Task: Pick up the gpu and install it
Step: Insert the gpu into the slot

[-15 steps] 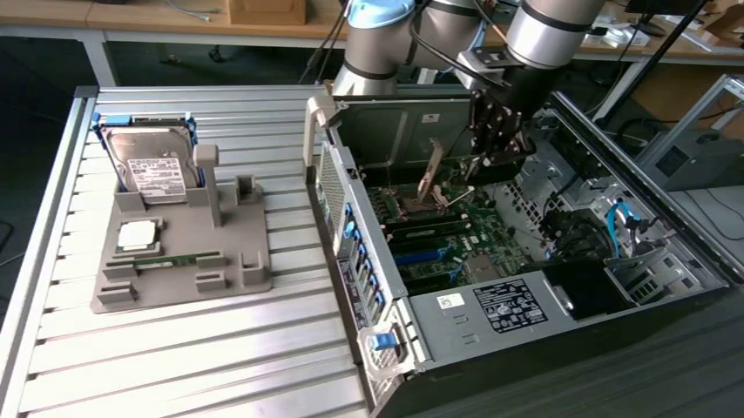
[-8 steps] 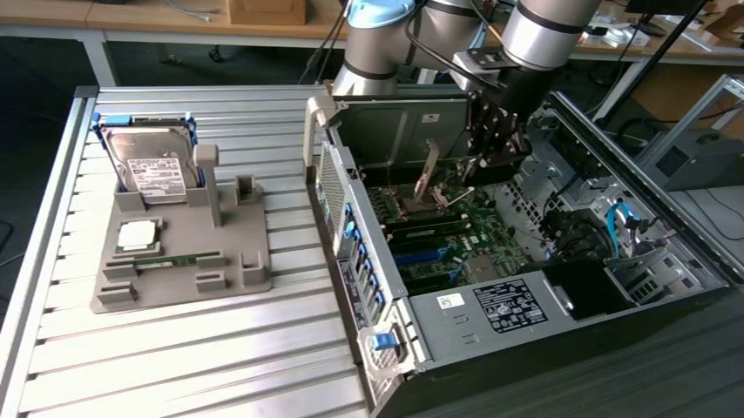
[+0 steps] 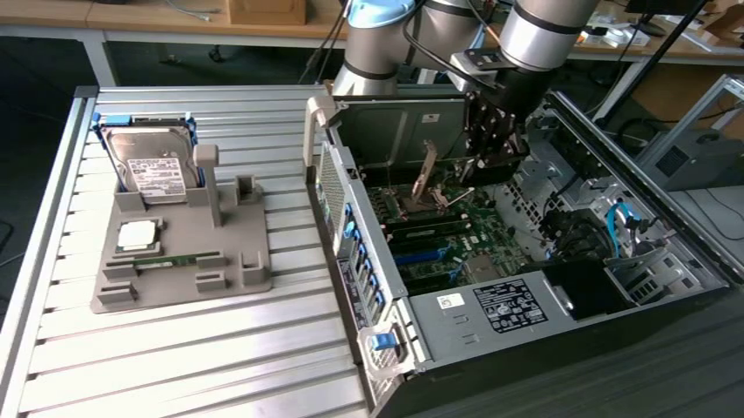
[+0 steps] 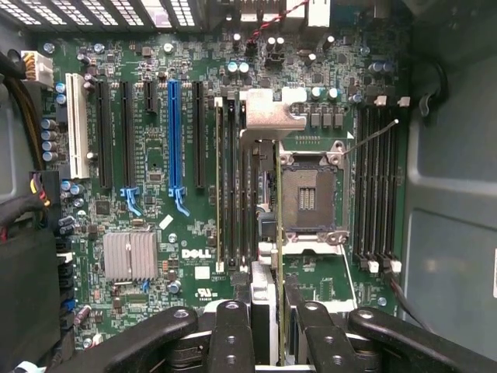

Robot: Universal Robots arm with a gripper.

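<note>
The gpu (image 4: pixel 272 113) is a thin tan card with a silvery metal end, seen edge-on between my fingers (image 4: pixel 231 330) in the wrist view. My gripper (image 4: pixel 268 311) is shut on it. In the exterior view the gripper (image 3: pixel 486 155) hangs inside the open computer case (image 3: pixel 489 305), above the motherboard (image 3: pixel 454 239). The gpu (image 3: pixel 427 170) stands upright just over the board. In the wrist view the card lines up beside the CPU socket (image 4: pixel 308 190) and the black memory slots, apart from the blue expansion slot (image 4: pixel 174 132).
A grey fixture tray (image 3: pixel 233 283) on the slatted table holds a silver hard drive (image 3: pixel 152 165), a CPU chip (image 3: pixel 138 233) and a green memory stick (image 3: pixel 174 259). The case walls, cables (image 3: pixel 622 222) and a silver heatsink (image 4: pixel 130 255) crowd the board.
</note>
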